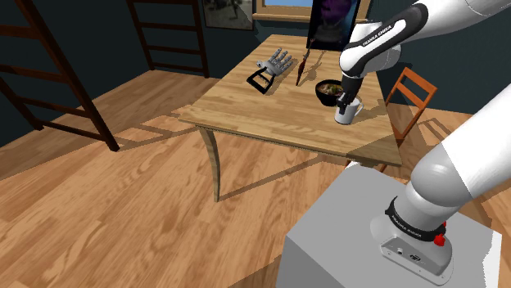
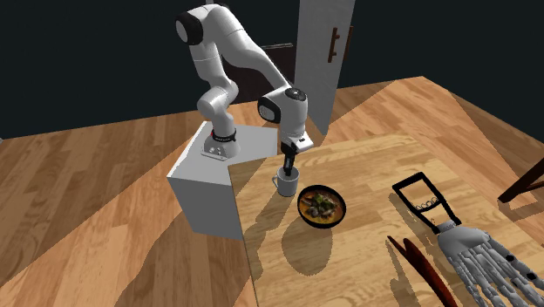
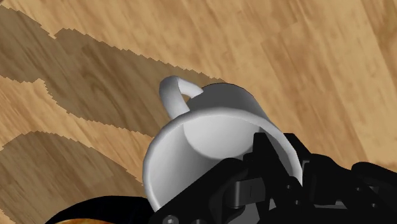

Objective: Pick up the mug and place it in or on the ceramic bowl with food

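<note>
A pale grey mug (image 1: 347, 114) stands upright on the wooden table (image 1: 262, 106), close to the stand-side edge. My black gripper (image 1: 351, 100) comes down from above and is shut on the mug's rim. In the wrist view one finger sits inside the mug (image 3: 203, 133) and the other outside its wall, with the gripper (image 3: 280, 156) opposite the handle. The dark bowl with food (image 1: 328, 90) sits just beyond the mug. In the second exterior view the mug (image 2: 286, 184) is beside the bowl (image 2: 322, 207), with the gripper (image 2: 288, 167) over it.
A grey robotic hand model on a black frame (image 1: 274, 65) and dark red utensils (image 1: 305, 67) lie farther along the table. An orange wooden chair (image 1: 407, 94) stands behind the mug's corner. My grey stand (image 1: 368, 237) is beside the table edge.
</note>
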Robot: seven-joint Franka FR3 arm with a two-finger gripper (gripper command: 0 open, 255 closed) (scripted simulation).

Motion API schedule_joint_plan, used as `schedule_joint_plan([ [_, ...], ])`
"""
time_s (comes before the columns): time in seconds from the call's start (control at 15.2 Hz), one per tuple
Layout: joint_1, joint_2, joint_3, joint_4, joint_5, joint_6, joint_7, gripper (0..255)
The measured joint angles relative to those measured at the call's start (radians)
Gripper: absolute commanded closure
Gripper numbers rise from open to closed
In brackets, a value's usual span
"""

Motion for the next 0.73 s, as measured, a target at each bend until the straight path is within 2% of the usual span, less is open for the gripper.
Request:
schedule_joint_plan([
  [0.4,0.0,0.0,0.0,0.0,0.0,0.0,0.0,255],
  [0.73,-0.001,-0.037,0.006,0.024,-0.008,-0.059,0.006,255],
])
